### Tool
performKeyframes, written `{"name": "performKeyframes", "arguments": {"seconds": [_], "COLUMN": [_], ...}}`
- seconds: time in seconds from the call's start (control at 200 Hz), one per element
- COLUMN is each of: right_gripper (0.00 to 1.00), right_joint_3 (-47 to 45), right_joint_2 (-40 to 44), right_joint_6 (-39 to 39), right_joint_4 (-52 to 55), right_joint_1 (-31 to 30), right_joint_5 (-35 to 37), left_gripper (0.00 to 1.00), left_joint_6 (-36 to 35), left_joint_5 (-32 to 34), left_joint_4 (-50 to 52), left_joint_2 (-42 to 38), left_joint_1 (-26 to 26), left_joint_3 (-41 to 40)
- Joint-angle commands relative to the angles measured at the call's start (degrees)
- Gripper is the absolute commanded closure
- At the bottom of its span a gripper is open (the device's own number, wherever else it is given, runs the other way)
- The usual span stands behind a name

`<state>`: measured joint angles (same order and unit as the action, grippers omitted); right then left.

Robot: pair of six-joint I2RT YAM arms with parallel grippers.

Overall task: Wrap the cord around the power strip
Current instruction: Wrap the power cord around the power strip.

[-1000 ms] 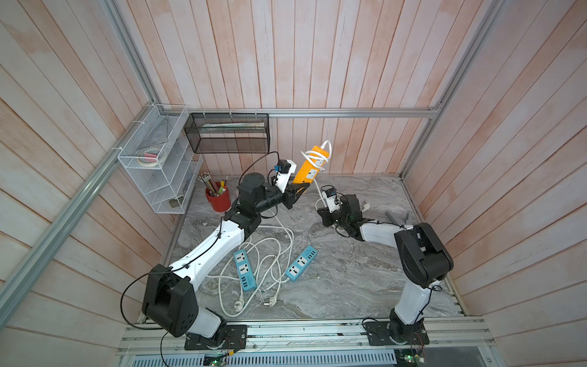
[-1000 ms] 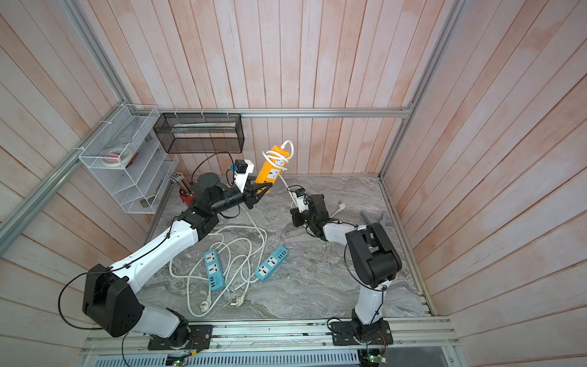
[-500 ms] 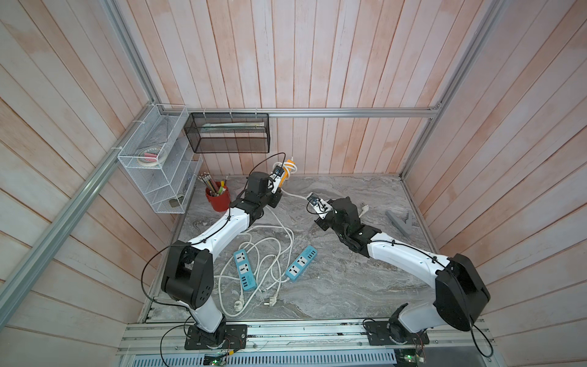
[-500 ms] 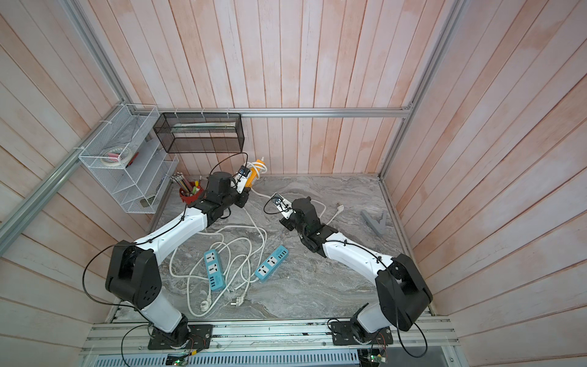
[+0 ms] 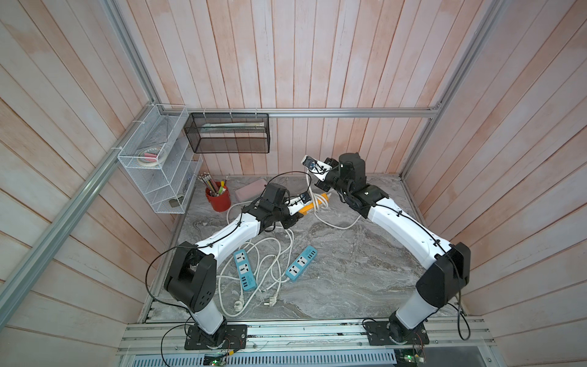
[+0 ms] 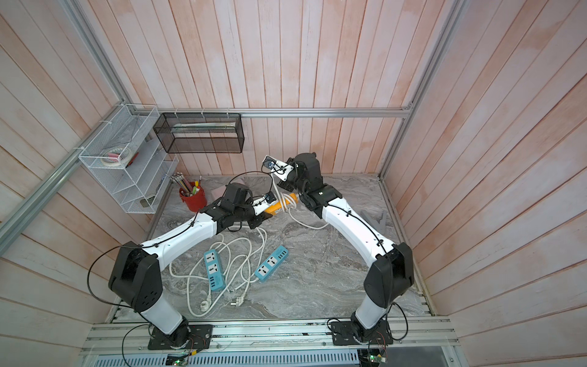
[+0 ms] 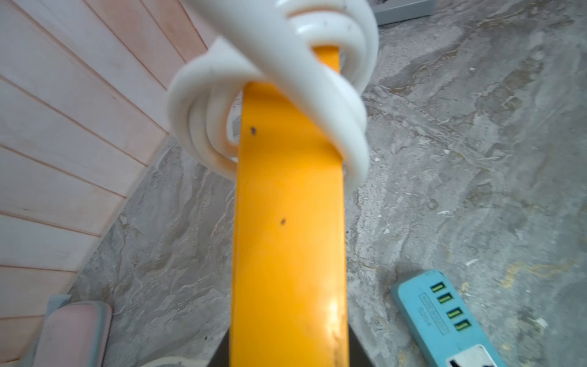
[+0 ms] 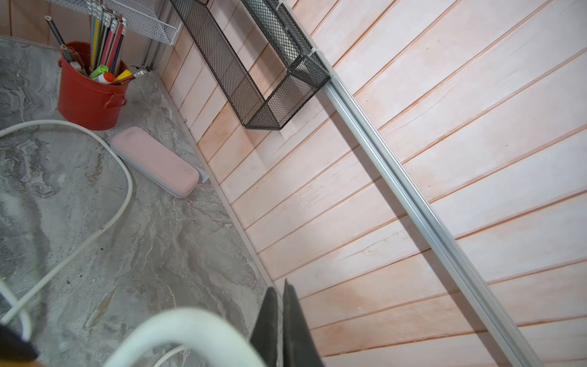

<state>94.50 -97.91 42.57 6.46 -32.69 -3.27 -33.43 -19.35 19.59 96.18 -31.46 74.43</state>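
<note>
My left gripper is shut on the near end of an orange power strip, which it holds just above the grey table near the back. Its white cord is looped several times around the strip's far end. In both top views the cord rises from these loops to my right gripper, which hangs higher, close to the back wall. In the right wrist view its jaws are pressed together and the cord arches in at their base. A slack length of cord lies on the table.
Two blue power strips lie in a tangle of white cords at the front left. A red pencil cup and a pink case stand at the back left. A white wire rack and a black mesh basket hang on the walls.
My left arm has brought the orange strip down from high by the back wall to just above the table. My right gripper has risen toward the back wall, cord trailing.
</note>
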Motion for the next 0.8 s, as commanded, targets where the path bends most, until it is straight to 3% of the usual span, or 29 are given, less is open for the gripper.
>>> {"name": "performKeyframes", "arguments": {"seconds": [0.0,0.195,0.3,0.385,0.48,0.795], "right_gripper": [1.00,1.00,0.81,0.66,0.56,0.40], "right_joint_3": [9.72,24.86,25.95,22.42,16.47,-6.24], "right_joint_2": [-5.08,-17.80,-22.03,-23.02,-22.96,-17.59], "right_joint_6": [-1.18,-7.52,-8.58,-9.78,-12.90,-31.69], "right_joint_4": [2.65,14.27,18.18,17.53,13.18,-15.57], "right_joint_1": [3.03,10.23,12.50,13.11,13.29,12.92], "right_joint_5": [-9.17,-28.66,-34.44,-36.92,-38.22,-37.03], "left_gripper": [1.00,1.00,1.00,1.00,1.00,1.00], "left_joint_6": [-3.89,-1.46,-0.79,0.89,4.15,15.08], "left_joint_5": [-9.84,-24.16,-27.34,-31.70,-35.19,-35.94], "left_joint_4": [8.82,10.64,10.64,9.29,5.54,-8.36], "left_joint_2": [-0.78,-5.20,-8.44,-10.36,-12.44,-17.03], "left_joint_1": [-3.10,-6.42,-6.01,-4.46,-3.23,-1.89], "left_joint_3": [-0.74,0.44,0.75,0.59,-0.35,-3.82]}}
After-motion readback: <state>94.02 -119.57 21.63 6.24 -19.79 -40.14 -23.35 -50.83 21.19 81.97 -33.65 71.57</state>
